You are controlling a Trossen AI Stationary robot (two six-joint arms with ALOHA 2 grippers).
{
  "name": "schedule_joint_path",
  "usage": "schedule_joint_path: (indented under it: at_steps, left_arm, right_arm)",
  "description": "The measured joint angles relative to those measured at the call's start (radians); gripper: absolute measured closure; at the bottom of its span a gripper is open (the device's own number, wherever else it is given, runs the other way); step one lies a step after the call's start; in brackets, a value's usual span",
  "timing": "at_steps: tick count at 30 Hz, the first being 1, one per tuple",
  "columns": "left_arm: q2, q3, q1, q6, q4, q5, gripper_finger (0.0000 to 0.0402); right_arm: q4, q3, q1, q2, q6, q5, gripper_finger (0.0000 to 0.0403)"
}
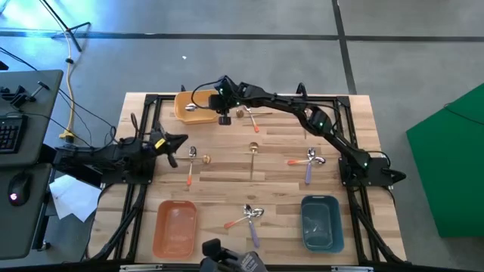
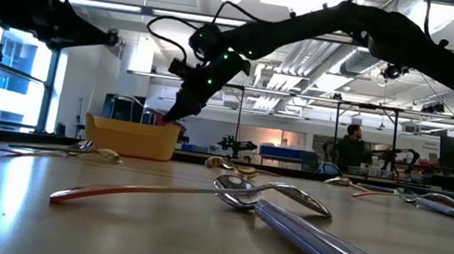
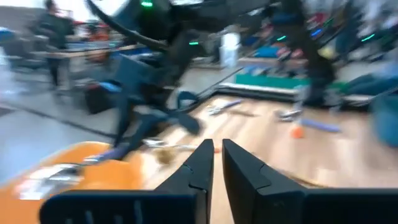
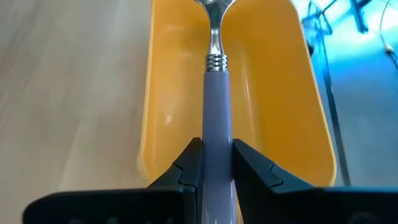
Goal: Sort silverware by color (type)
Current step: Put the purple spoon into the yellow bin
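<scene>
Lavender spoon (image 4: 217, 118) pinched by handle in right pincer (image 4: 216, 163), bowl end pointing down into yellow bin (image 4: 273, 93) at far left of tabletop (image 1: 227, 170) — looks held out for left pincer to take. Other spoons lie scattered mid and near tabletop. Left pincer (image 3: 214, 163) moves toward held spoon, fingers nearly pressed together, holding nothing.

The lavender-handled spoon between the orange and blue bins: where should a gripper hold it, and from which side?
Grip the lavender-handled spoon at mid-handle, coming from straight above with the fingers across the handle. It lies flat there with bare wood on both sides, while its bowl is crowded against the orange-handled spoon.
</scene>
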Motion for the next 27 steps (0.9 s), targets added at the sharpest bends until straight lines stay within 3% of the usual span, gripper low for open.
schedule_joint_path:
  at_steps: [4, 9, 15, 22, 27]
  left_arm:
    - [0.069, 0.109, 0.003, 0.036, -0.134, -0.088, 0.0339]
    - [0.220, 0.158, 0.036, 0.015, -0.102, -0.041, 0.0287]
    - [0.476, 0.213, 0.103, 0.042, -0.011, -0.154, 0.0232]
    - [0.679, 0.230, 0.117, 0.393, 0.280, -0.334, 0.0201]
    - [0.783, 0.229, 0.116, 0.553, 0.341, -0.429, 0.0200]
  right_arm:
    - [-0.034, 0.002, 0.005, -0.039, -0.011, 0.009, 0.0355]
    - [-0.102, 0.016, 0.009, -0.081, -0.005, 0.009, 0.0354]
    - [-0.148, 0.015, 0.035, -0.112, -0.003, 0.009, 0.0354]
    - [-0.173, 0.016, 0.054, -0.130, 0.025, 0.008, 0.0354]
    - [-0.171, 0.016, 0.056, -0.131, 0.050, -0.033, 0.0354]
